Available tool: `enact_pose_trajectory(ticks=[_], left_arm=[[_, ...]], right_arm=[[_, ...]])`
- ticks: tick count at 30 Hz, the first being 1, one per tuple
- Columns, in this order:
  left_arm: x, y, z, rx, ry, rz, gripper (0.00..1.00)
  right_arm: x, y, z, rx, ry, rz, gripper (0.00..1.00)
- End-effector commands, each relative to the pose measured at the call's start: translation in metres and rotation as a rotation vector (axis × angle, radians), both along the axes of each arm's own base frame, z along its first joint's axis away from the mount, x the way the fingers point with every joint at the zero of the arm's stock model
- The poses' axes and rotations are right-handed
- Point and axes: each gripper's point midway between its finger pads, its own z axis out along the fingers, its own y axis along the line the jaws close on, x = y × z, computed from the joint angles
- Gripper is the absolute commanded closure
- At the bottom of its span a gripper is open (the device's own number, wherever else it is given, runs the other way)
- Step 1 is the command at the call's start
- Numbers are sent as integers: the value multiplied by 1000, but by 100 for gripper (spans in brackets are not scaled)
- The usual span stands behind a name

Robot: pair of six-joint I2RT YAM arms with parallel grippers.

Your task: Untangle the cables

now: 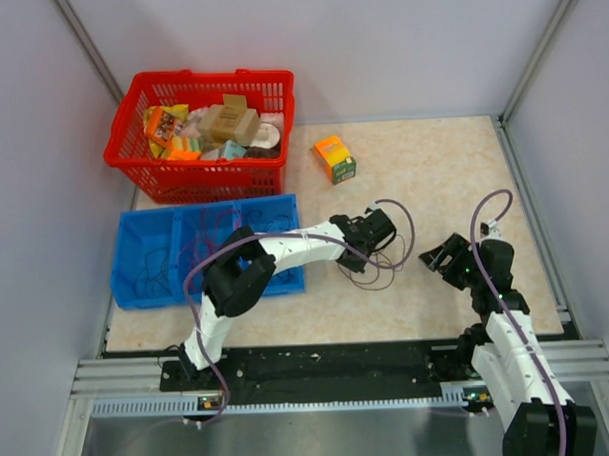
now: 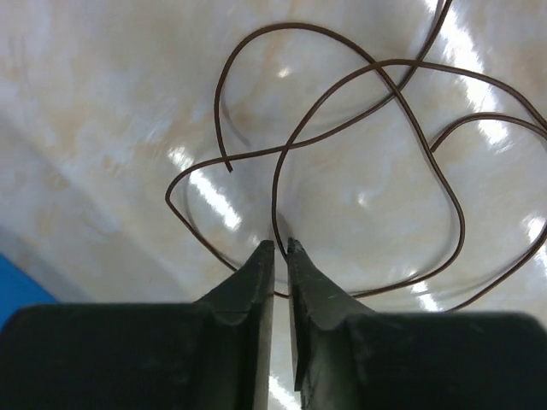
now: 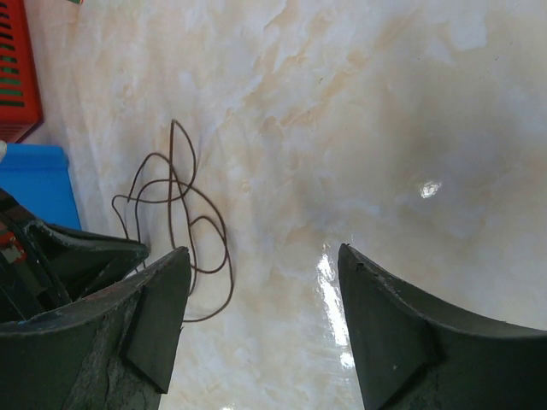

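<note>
Left gripper [image 2: 279, 246], fingers nearly closed, a thin strand of the cables [image 2: 367, 162] running into the narrow gap; whether it is pinched cannot be told. Right gripper [image 3: 261, 256] hangs wide open and empty, well apart. Brown loops lie on the table [image 1: 432, 153] beside the blue bin [image 1: 145, 249]. Wire appears light, springy, slippery; a single strand away from crossings offers the best hold.

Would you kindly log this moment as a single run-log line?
left gripper: jaws nearly closed on thin dark brown looping wire | right gripper: open, empty, beside the wire | wire on marbled table
</note>
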Motion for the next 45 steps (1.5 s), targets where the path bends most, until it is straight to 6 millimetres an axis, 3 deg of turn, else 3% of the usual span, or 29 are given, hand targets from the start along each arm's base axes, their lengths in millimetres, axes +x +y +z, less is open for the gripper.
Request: enact_pose_trajectory(ticks=[1, 5, 7, 11, 17, 20, 25, 31, 34, 37, 45], left_arm=[[2, 14, 46, -35, -102, 22, 79], [10, 19, 59, -39, -155, 27, 51], [17, 18, 63, -26, -177, 24, 32], [28, 18, 55, 8, -154, -3, 2], [36, 15, 37, 1, -30, -105, 1], [39, 12, 31, -3, -7, -132, 5], [42, 11, 19, 13, 15, -138, 21], [33, 11, 17, 37, -3, -109, 53], [28, 16, 14, 53, -23, -82, 78], [25, 20, 30, 17, -57, -62, 98], [7, 32, 121, -234, -208, -132, 100]], right_arm=[[7, 0, 11, -13, -69, 15, 31], [7, 1, 11, -8, -68, 19, 32], [7, 1, 11, -8, -71, 21, 32], [6, 1, 10, -7, -69, 24, 32], [6, 2, 11, -6, -73, 26, 32], [7, 2, 12, -5, -77, 28, 32], [7, 2, 12, -4, -78, 29, 32], [7, 2, 12, -4, -78, 30, 32], [7, 2, 12, -3, -79, 30, 33], [7, 3, 11, -2, -76, 29, 33], [7, 2, 12, -2, -79, 30, 33]])
